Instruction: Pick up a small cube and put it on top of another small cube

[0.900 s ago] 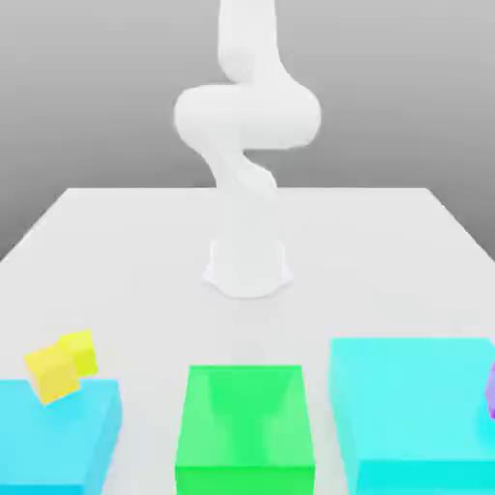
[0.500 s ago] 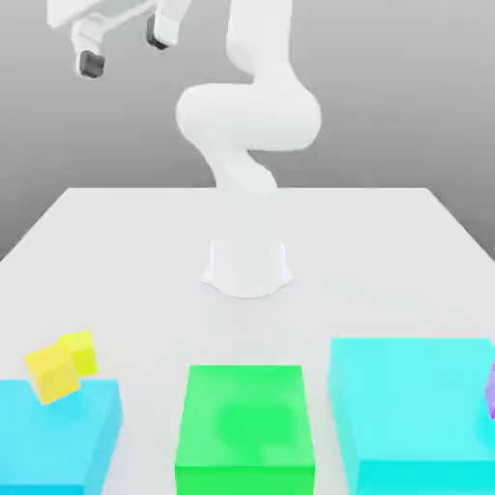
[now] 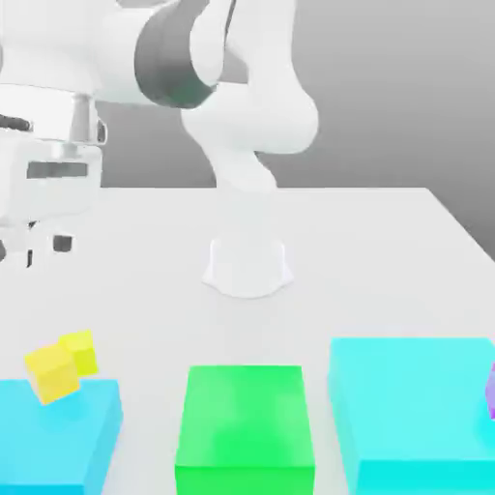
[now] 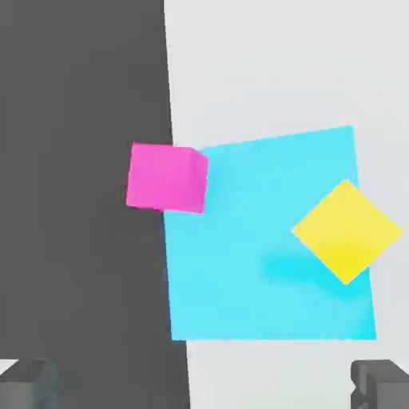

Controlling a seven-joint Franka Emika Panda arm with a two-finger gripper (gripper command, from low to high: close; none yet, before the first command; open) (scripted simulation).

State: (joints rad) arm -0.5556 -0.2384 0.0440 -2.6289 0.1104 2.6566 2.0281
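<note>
The small cube (image 3: pixel 80 352), lemon-yellow, sits at the exterior view's left, touching the golden-yellow other small cube (image 3: pixel 52 374). The golden cube stands turned cornerwise at the back edge of a low cyan block (image 3: pixel 58 435). In the hand view a yellow cube (image 4: pixel 346 230) turned like a diamond overlaps that cyan block's (image 4: pixel 256 256) edge. My gripper (image 3: pixel 34 249) hangs open above the table, behind and well above the two cubes. Its fingertips (image 4: pixel 379 383) stand wide apart with nothing between them.
A green block (image 3: pixel 247 430) stands at the front middle and a larger cyan block (image 3: pixel 416 411) at the front right, with a purple piece (image 3: pixel 490 389) at its right edge. A magenta cube (image 4: pixel 166 177) sits by the left cyan block's corner. The arm's base (image 3: pixel 247 266) stands mid-table.
The hand has swung down from the exterior view's top left to a low spot at the left, above the table. Both yellow cubes have stayed put.
</note>
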